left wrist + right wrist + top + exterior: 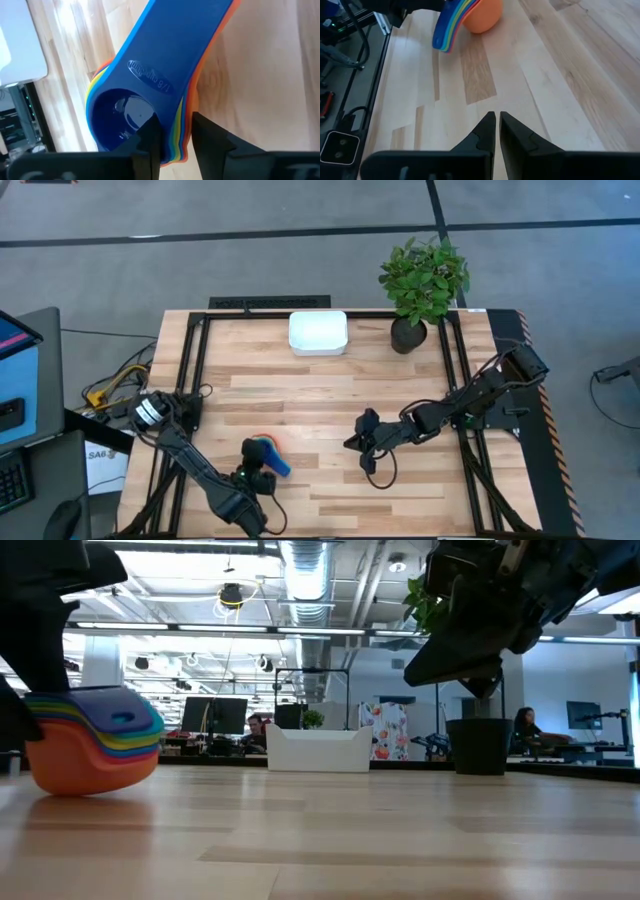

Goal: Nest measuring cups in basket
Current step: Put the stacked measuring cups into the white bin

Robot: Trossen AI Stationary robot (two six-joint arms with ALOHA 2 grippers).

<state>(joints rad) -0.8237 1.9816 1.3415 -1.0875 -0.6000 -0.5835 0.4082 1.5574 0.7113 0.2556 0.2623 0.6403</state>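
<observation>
The left claw [172,132] is held low at the near edge, fingers [150,135] narrowly parted; the right claw [496,125] is kept shut mid-tabletop [330,395]

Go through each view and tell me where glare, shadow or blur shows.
High view: even light, the basket washed out to flat white. Low view: bright ceiling lights, the near table soft, arms as dark silhouettes. Left wrist view: a glossy highlight inside the innermost blue cup. Right wrist view: the stacked measuring cups shade the wood beside them.
</observation>
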